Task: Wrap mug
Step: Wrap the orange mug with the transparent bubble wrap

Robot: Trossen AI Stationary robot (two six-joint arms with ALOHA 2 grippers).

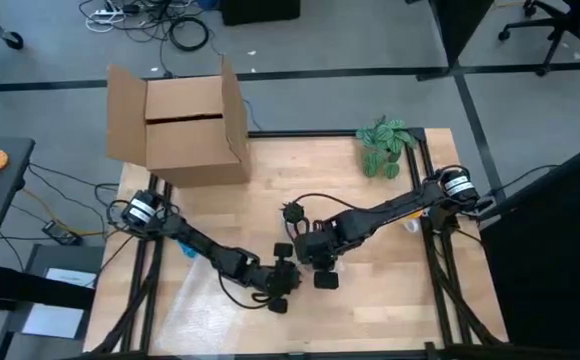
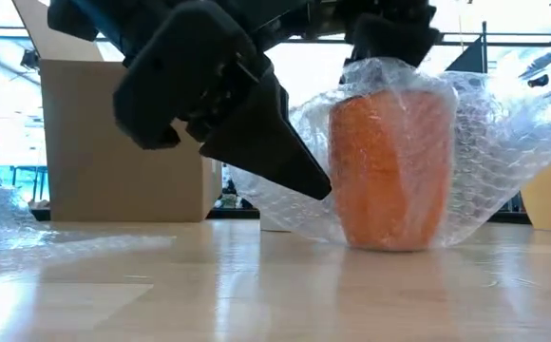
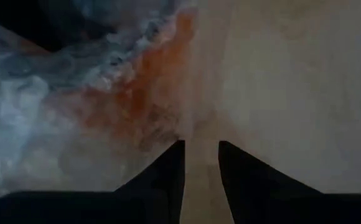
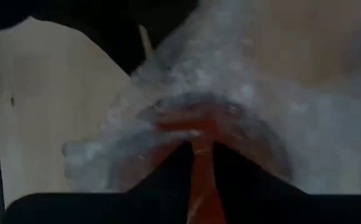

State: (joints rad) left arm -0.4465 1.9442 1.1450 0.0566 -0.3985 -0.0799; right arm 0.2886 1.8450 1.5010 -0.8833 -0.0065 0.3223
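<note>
Both arms are black, built of slim jointed links. The left arm [image 1: 205,250] and right arm [image 1: 385,212] each carry a silver, ringed motor at the base, with thin black cables looping alongside. The left gripper [image 3: 200,163] and right gripper [image 4: 200,155] each end in two dark, tapering, wedge-shaped fingers.

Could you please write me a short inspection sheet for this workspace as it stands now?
Surface: pale wooden table.
Job's things: orange mug upright, clear bubble wrap draped over it.
Clutter: open brown cardboard box and green leafy plant at the far edge.
Claws: left claw slightly open beside the mug; right claw slightly open at the mug's rim.
Cables: black cables on the floor.
Surroundings: grey floor, office chair.
</note>
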